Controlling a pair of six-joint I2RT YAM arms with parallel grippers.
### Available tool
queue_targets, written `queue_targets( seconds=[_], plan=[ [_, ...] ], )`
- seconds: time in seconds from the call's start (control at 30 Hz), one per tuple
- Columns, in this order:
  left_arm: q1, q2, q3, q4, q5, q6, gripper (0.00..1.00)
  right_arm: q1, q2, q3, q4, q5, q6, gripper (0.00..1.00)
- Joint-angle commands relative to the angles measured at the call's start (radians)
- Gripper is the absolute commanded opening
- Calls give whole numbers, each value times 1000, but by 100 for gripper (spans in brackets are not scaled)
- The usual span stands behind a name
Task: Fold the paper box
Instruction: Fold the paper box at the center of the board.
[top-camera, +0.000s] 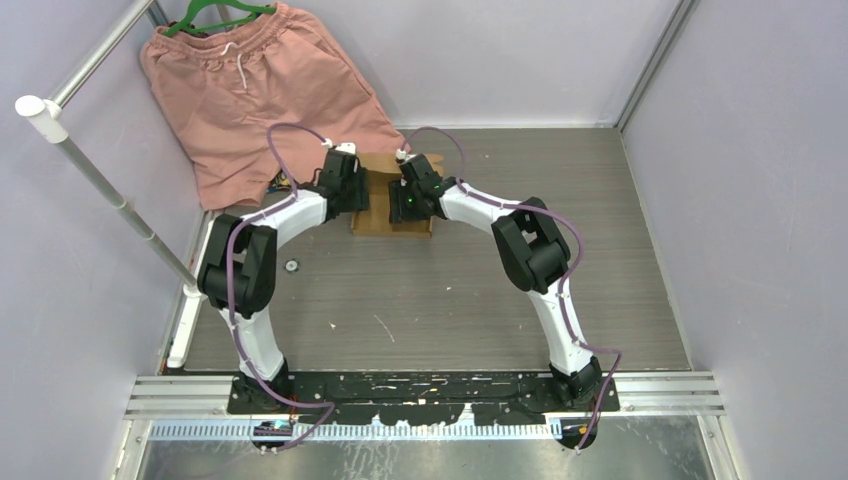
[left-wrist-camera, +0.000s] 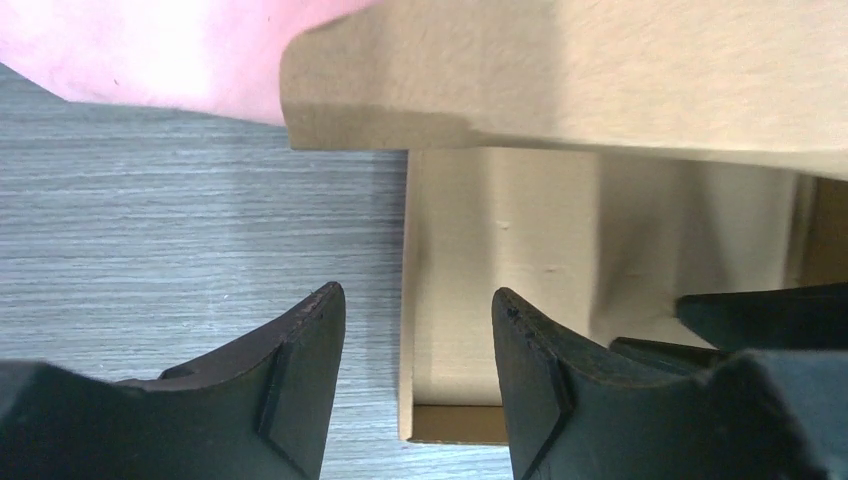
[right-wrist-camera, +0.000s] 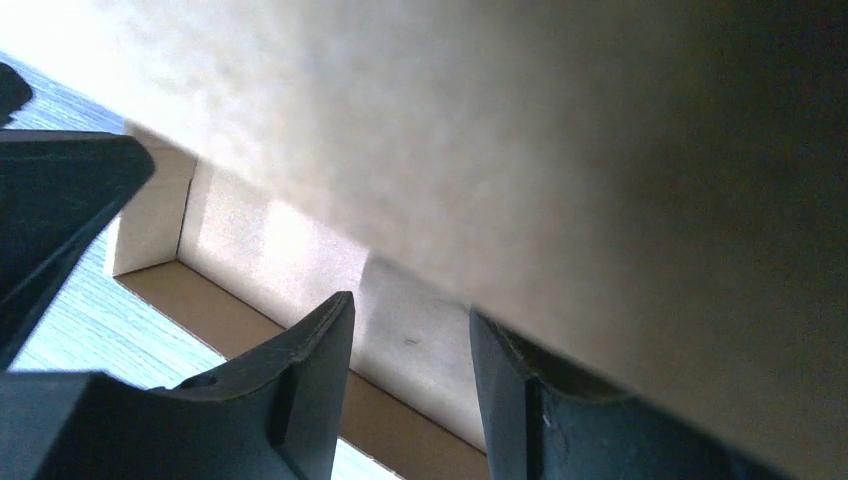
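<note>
A plain brown cardboard box (top-camera: 392, 228) lies flat on the far middle of the grey tabletop (top-camera: 420, 300), partly folded. Its base rests on the surface, its pale side walls stand upright, and its top is open. Close up, a broad flap (left-wrist-camera: 600, 70) leans over the interior, shading the inner wall and a bottom corner.

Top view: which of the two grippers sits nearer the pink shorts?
The left gripper: the shorts lie just beyond it on its side of the box, while the right gripper is at the box's opposite side.
</note>
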Motion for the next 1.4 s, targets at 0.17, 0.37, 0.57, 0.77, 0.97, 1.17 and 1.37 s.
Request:
queue_targets(
  seconds=[0.17, 0.37, 0.57, 0.77, 0.97, 1.17, 1.37],
  plan=[
    [12, -97, -8, 35, -5, 0, 53, 0, 90, -59, -260, 13, -18, 53],
    [18, -111, -54, 38, -27, -24, 53, 0, 8, -139, -231, 21, -26, 55],
    [18, -112, -62, 38, -21, -30, 53, 0, -116, -225, -205, 12, -41, 58],
    [18, -132, -73, 41, -4, -31, 53, 0, -265, -318, -113, -62, -57, 66],
    [18, -168, -93, 49, 18, -36, 52, 9, -405, -380, -24, -107, -55, 89],
    [20, -201, -91, 36, 31, -27, 52, 14, -543, -413, 37, -153, -38, 91],
    [31, -232, -78, 13, 47, -28, 53, 3, -654, -365, -7, -164, -27, 90]
  ],
)
